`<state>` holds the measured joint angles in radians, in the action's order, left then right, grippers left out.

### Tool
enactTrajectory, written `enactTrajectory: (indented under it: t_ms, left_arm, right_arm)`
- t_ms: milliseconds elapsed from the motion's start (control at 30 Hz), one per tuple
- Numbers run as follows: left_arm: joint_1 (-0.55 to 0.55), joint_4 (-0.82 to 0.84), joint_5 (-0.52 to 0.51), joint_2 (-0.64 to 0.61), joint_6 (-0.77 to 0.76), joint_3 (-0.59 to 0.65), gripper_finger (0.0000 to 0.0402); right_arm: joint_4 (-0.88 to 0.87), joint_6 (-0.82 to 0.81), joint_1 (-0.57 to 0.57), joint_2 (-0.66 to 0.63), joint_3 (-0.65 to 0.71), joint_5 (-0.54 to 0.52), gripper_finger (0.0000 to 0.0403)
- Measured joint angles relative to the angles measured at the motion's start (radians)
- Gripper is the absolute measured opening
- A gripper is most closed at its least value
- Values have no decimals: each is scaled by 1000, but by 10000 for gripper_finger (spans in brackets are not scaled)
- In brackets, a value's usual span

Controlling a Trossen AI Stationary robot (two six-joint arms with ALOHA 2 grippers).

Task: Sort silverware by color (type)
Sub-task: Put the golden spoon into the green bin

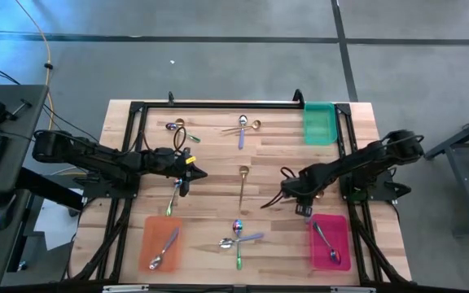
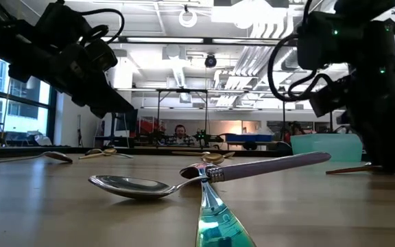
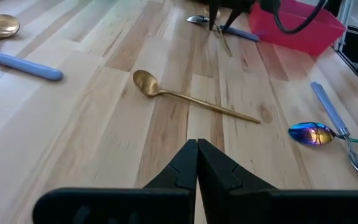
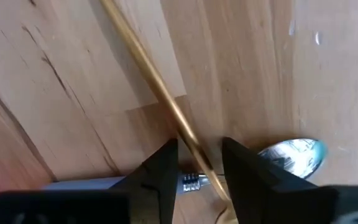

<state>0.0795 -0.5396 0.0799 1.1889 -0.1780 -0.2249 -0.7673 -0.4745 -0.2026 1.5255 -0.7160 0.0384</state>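
Closest to the table-level camera lies a lavender-handled silver spoon (image 2: 132, 186) crossed with a green-handled spoon (image 2: 218, 219), the unsorted cluster near the front edge of the table (image 1: 218, 167). The sorting looks barely begun. From above, the orange tray (image 1: 149, 232) at front left holds one silver spoon (image 1: 164, 247), the pink tray (image 1: 336, 226) at front right holds one spoon, and the green tray (image 1: 319, 124) at the back right appears empty. Still loose on the wood are a gold spoon (image 1: 243, 184) in the centre, a group of spoons (image 1: 245, 127) at the back centre, another group (image 1: 179, 130) at back left, and a green-handled spoon (image 1: 173, 199) beside the left arm. The right gripper (image 4: 197, 163) is low over the table just beside the pink tray, its fingers slightly parted and straddling a thin gold handle (image 4: 151, 81), not yet clamped on it; a silver bowl (image 4: 291, 155) lies right beside. The left gripper (image 3: 197, 155) hovers left of centre with its fingers pressed together, holding nothing, pointed toward the central gold spoon. By this judgement, most of the spoons remain to be sorted.
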Motion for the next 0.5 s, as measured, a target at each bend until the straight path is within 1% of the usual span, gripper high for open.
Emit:
enactTrajectory:
  t_ms: [167,367,433,500]
  left_arm:
    - [6,-19,-3,0,-27,0,0]
    - [19,-42,-9,0,-53,0,0]
    - [23,-46,-13,0,-53,0,0]
    - [27,-53,-14,0,-53,0,0]
  right_arm:
    - [21,29,23,-1,30,4,73]
    - [25,74,53,-1,33,10,11]
    - [26,83,59,-1,33,12,5]
    - [26,84,60,1,32,13,8]
